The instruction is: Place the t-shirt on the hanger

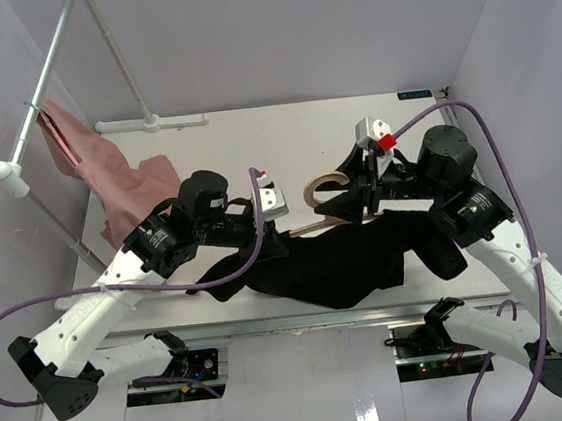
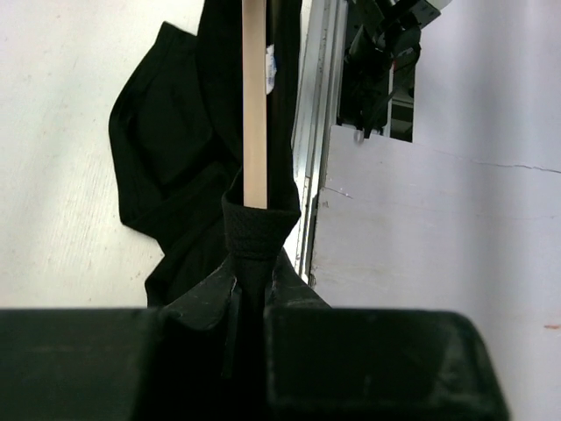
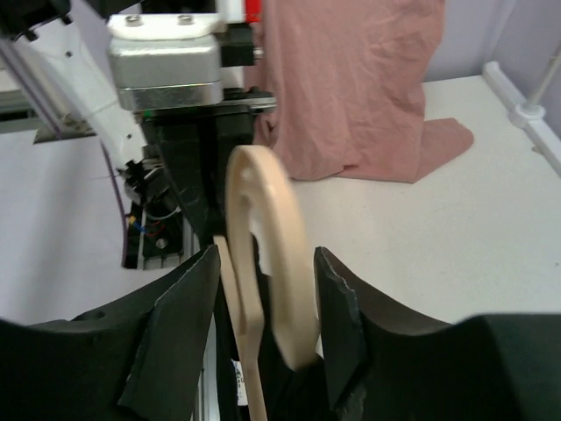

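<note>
White table [image 1: 254, 143] has room far back; the shirt [image 1: 337, 265] lies at its near edge. Wrist views show the left gripper [image 2: 254, 282] pinching shirt cloth, the right gripper [image 3: 267, 263] with fingers apart around the hanger [image 3: 282, 219].

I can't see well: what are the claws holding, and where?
Left claw pinches the black t-shirt at its edge over the hanger. Right claw is open around the hook, holding nothing.
</note>
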